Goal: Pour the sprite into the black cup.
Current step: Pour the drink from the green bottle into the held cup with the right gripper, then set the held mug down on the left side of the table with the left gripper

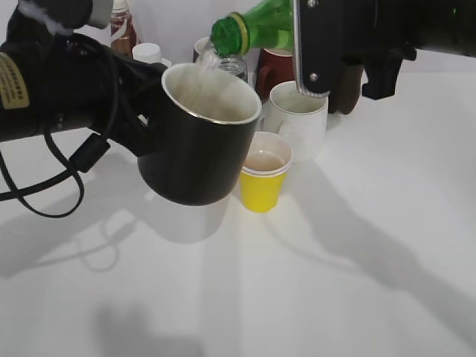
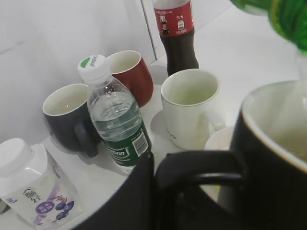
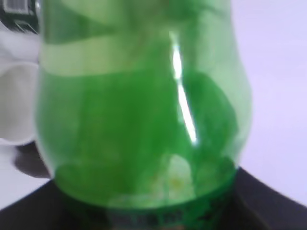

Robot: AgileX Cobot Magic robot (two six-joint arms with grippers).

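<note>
Grippers on both of my arms are closed on their loads: the left gripper clamps the black loop handle of the black cup, holding it off the white table, while the right gripper grasps the sprite around its body. My right arm reaches in from the right with the translucent green plastic bottle tipped steeply, its open mouth just above the cup's rim and clear liquid falling into the glossy white interior. Below and beside the matte, tapered cup stand a yellow paper cup and a white mug.
</note>
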